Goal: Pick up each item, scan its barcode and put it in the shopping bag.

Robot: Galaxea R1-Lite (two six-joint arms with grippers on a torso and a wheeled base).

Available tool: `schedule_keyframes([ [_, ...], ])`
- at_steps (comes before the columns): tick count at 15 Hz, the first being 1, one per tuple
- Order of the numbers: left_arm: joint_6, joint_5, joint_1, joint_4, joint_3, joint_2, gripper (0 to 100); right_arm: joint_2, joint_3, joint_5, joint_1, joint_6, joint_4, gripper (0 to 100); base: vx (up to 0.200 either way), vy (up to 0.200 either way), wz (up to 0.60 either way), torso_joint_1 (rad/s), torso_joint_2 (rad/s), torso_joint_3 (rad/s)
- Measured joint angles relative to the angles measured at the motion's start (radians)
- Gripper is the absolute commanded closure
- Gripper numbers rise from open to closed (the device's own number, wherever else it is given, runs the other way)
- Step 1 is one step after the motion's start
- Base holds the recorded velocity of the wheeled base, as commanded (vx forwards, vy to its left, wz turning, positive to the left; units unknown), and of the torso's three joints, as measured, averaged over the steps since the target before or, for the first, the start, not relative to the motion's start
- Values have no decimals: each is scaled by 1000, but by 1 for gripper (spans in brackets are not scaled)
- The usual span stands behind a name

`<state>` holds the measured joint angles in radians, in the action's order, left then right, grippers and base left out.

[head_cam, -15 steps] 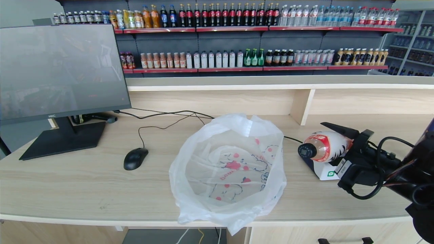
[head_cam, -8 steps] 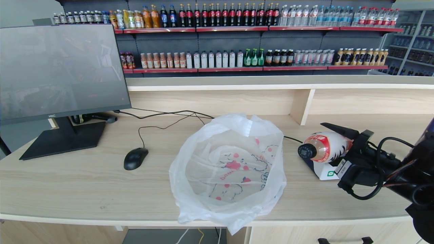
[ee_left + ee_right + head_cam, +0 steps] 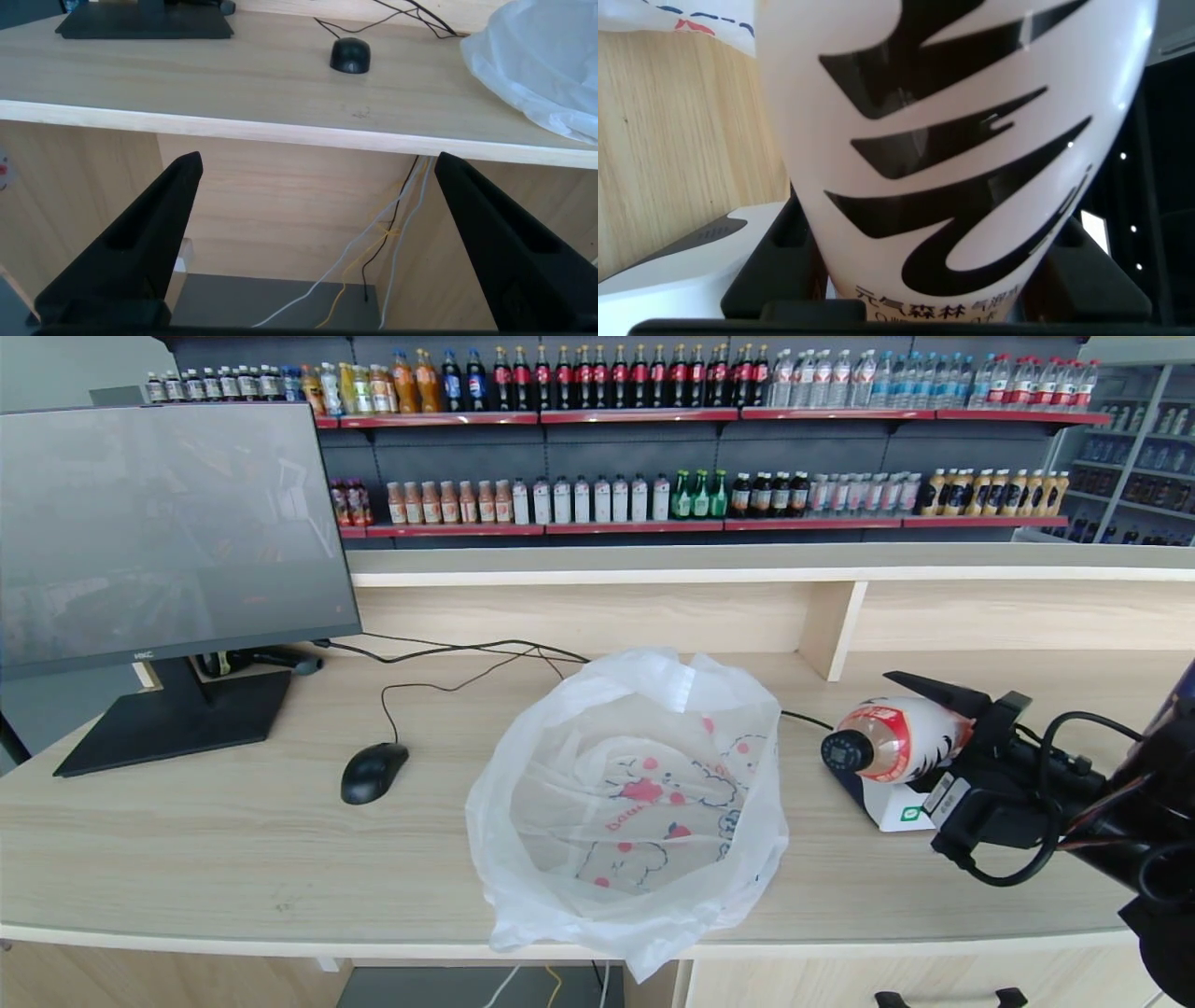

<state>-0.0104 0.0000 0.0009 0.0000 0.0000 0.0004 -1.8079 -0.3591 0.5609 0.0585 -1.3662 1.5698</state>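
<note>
Because the bottle lies sideways above the scanner, right of the shopping bag, with the fingers of the right gripper clamped on its smooth body, it could twist or slip, and the scan may fail, as I cannot tell where the barcode faces. It is white with black stripes, a red neck band and a dark cap. The left gripper hangs below the surface edge, fingers apart.

Black right claw, looped black cable
</note>
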Motion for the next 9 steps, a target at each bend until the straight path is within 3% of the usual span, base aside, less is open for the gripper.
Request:
schedule_keyframes([
  [4, 0, 0, 0, 0, 0, 0, 0, 19, 3, 1, 22, 16, 0, 100, 0, 0, 0, 0, 0, 0],
  [9, 0, 0, 0, 1, 0, 0, 0, 85, 3, 0, 74, 147, 0, 100, 0, 0, 0, 0, 0, 0],
])
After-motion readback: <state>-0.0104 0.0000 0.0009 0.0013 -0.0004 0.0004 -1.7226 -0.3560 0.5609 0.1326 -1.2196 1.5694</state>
